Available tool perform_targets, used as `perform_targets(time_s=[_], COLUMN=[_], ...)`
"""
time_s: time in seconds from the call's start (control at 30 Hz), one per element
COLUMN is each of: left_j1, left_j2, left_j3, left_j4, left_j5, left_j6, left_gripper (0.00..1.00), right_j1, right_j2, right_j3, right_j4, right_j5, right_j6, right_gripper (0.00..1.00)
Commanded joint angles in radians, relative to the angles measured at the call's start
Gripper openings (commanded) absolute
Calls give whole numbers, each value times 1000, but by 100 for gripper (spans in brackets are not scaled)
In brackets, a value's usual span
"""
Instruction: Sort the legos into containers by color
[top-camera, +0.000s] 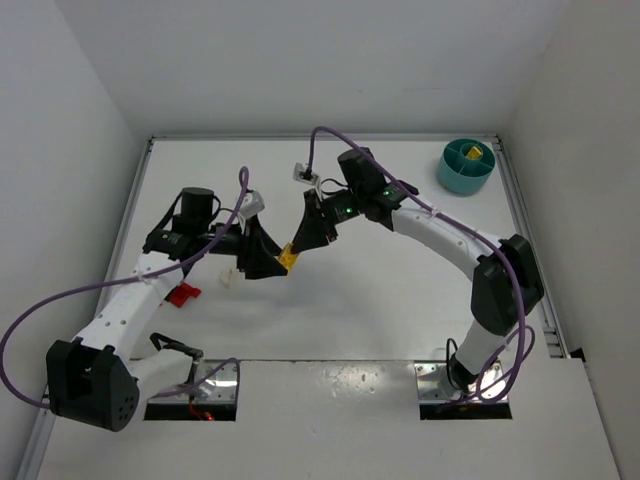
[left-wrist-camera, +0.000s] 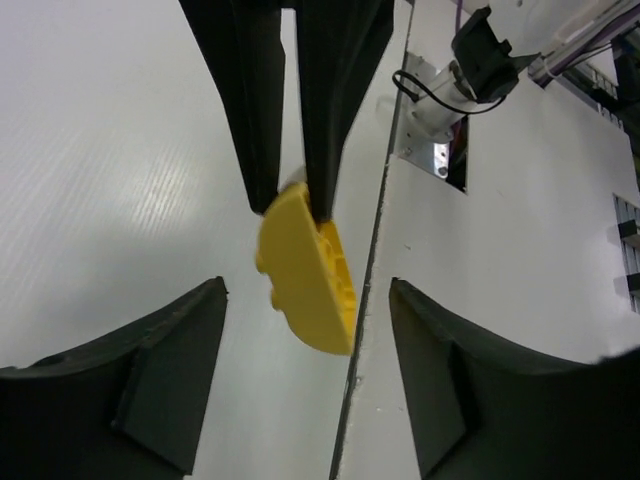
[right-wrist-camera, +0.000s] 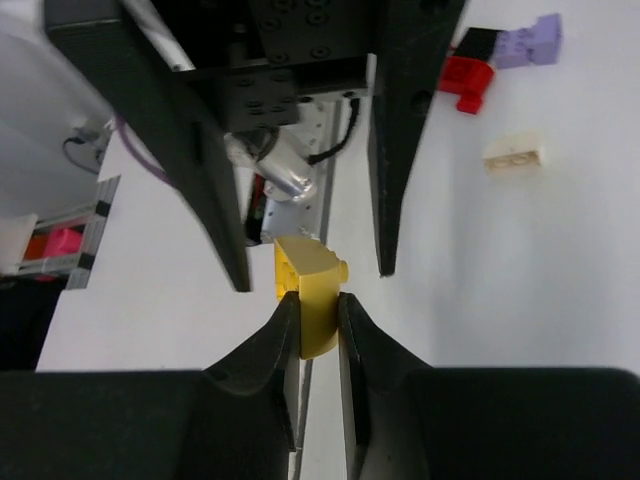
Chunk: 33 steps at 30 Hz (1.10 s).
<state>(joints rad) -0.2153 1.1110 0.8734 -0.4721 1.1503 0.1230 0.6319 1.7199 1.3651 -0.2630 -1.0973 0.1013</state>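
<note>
From the top, the right gripper (top-camera: 300, 244) pinches a yellow brick (top-camera: 290, 258), and the left gripper (top-camera: 272, 262) stands spread around it. The dish (top-camera: 465, 166) sits well apart, behind the right gripper. In the left wrist view, the brick hangs between the left gripper's fingers (left-wrist-camera: 150, 380), touching neither. In the right wrist view, a red brick (right-wrist-camera: 465, 82), a purple brick (right-wrist-camera: 530, 42) and a cream brick (right-wrist-camera: 513, 157) lie beyond the left gripper.

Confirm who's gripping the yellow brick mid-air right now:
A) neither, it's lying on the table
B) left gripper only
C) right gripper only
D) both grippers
C: in the right wrist view the right gripper is clamped on the yellow brick, while the left gripper stands open on either side of it without touching.
</note>
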Motion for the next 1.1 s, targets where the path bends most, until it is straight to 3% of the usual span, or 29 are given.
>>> perform_targets(time_s=[0.0, 0.07, 0.13, 0.23, 0.37, 0.57, 0.8, 1.07], left_j1=[4, 13, 25, 46, 66, 67, 67, 67], left_j2=[-42, -54, -79, -103, -112, -102, -111, -122], left_j3=[-13, -23, -24, -24, 12, 95, 107, 78], left_j4=[29, 29, 10, -10, -34, -20, 26, 55], left_j5=[-41, -52, -52, -93, -284, -527, -623, -632], left_j6=[-23, -23, -34, -25, -66, -95, -135, -137], left_gripper=[73, 83, 100, 100, 100, 100, 100, 100], right_j1=[-41, -78, -113, -202, -334, -558, -708, -738], right_j2=[-46, -58, -75, -112, -134, -31, 186, 401], right_j3=[9, 20, 20, 11, 73, 236, 506, 733], right_j4=[-25, -77, -108, -165, -211, -208, -174, -206], right_j5=[85, 125, 183, 313, 638, 1018, 1229, 1278], right_j6=[-23, -50, -51, -83, -162, -212, -261, -282], right_gripper=[7, 5, 4, 3, 0, 0, 0, 0])
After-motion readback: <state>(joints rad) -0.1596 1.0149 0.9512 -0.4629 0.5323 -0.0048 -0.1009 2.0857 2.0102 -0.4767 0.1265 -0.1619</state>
